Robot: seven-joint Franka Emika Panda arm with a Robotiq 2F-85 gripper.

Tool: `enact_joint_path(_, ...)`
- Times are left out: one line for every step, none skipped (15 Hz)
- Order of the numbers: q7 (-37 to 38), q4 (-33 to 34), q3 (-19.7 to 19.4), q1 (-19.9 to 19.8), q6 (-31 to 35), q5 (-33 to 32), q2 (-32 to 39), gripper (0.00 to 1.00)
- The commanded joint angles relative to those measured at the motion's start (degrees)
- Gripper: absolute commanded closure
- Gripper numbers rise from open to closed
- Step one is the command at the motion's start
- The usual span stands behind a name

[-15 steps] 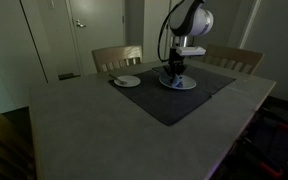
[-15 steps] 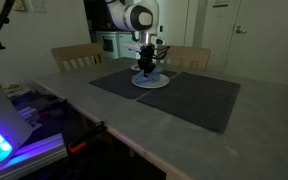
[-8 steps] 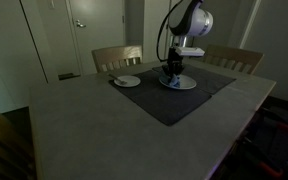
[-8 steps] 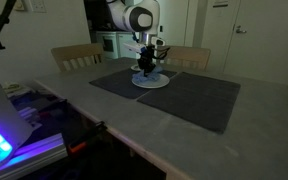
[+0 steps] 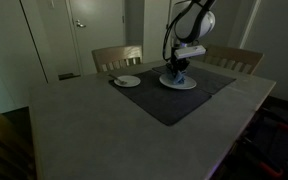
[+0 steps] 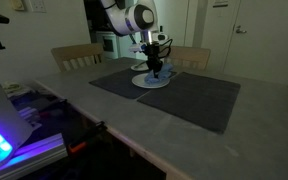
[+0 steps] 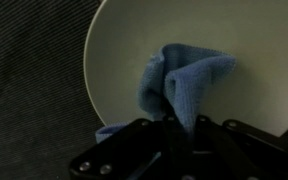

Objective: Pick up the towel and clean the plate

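Gripper (image 7: 182, 123) fingers closed, pinching blue towel (image 7: 189, 80) — cloth bunched over white plate (image 7: 119, 55), plate on dark mat (image 7: 24, 90).

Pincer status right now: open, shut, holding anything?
Pincer: closed, holding the blue towel bunched over the plate.

The towel (image 7: 189, 85) is blue, the plate (image 7: 119, 50) cream, the placemat (image 7: 29, 90) dark grey.
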Motion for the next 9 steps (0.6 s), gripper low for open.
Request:
enact_joint_path(-2.61, -1.16, 4.28, -3.44, 5.26, 5.94, 0.54, 0.98)
enact_joint_path(-6.34, -1.31, 8.13, -6.40, 5.90, 10.38, 0.26, 0.98)
enact_joint_path(-9.63, -1.31, 11.06, -8.36, 6.16, 13.70, 0.01, 0.98)
enact_joint_path(-12.66, -1.15, 13.21, -9.75, 5.61, 16.10, -0.44, 0.98)
enact_joint_path(-14.31, -1.17, 14.12, -10.25, 5.20, 17.36, -1.10, 0.98)
enact_joint_path(-15.69, -1.35, 15.00, -10.84, 4.30, 18.50, -1.99, 0.98)
enact_joint_path(-15.99, -1.56, 14.94, -10.58, 3.06, 18.68, -3.24, 0.98)
enact_joint_path(-15.83, -1.83, 14.43, -9.90, 2.19, 18.25, -4.50, 0.98)
enact_joint_path(-15.09, -2.16, 13.63, -8.87, 1.28, 17.31, -6.01, 0.98)
